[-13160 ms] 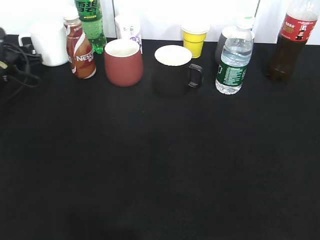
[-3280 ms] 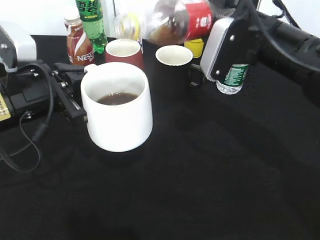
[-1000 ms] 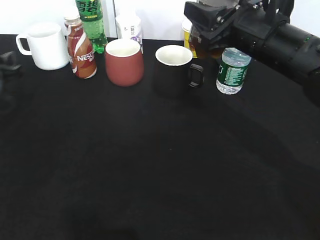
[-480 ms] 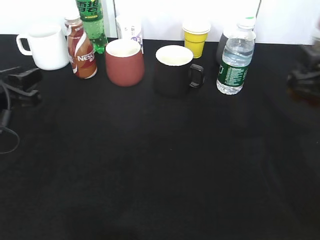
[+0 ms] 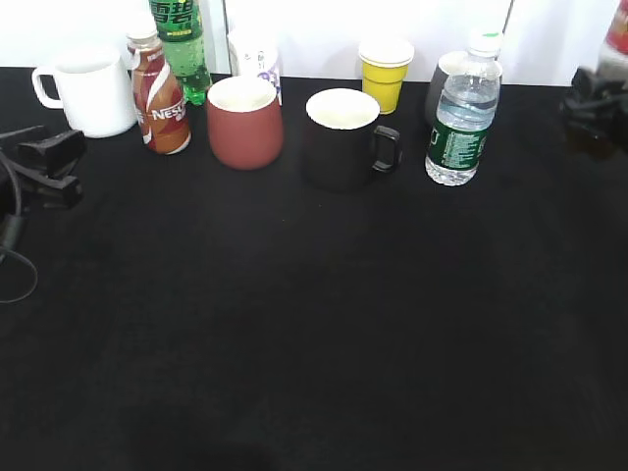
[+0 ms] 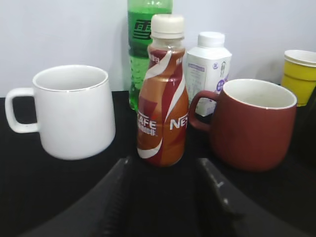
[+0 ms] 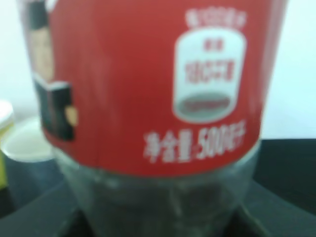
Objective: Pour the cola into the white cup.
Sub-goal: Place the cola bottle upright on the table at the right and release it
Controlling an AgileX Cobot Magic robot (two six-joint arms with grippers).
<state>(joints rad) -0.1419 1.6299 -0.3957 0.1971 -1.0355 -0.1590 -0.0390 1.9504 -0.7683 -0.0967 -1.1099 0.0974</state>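
Left gripper [image 5: 49,167] sits low at the left edge of the table [image 5: 314,324] in the ext view, fingers pointing toward the back row, cable looping below it. In the left wrist cam its two dark fingers [image 6: 111,197] are spread w/ nothing between them, aimed at the brown Nestle bottle [image 6: 163,94], which stands just ahead of the gap. White cup [image 5: 90,88] is upright at the far left of the row, handle facing left, just beside the Nestle bottle; clear of the gripper. Can't see inside it from here.

Right gripper [image 5: 597,103] is a dark blur at the far right edge, back by the wall. The cola [image 7: 148,98] fills the right wrist cam: red label up close, clear plastic below it, sitting between the dark finger bases at the bottom corners, so looks like the claw is around it, but can't tell if it's actually clamped. Ext view only shows a sliver of red label [image 5: 618,34] above the gripper.

Rest of the row: maroon cup [image 5: 243,123], black mug [image 5: 341,137], yellow cup [image 5: 384,74], water bottle [image 5: 459,113].
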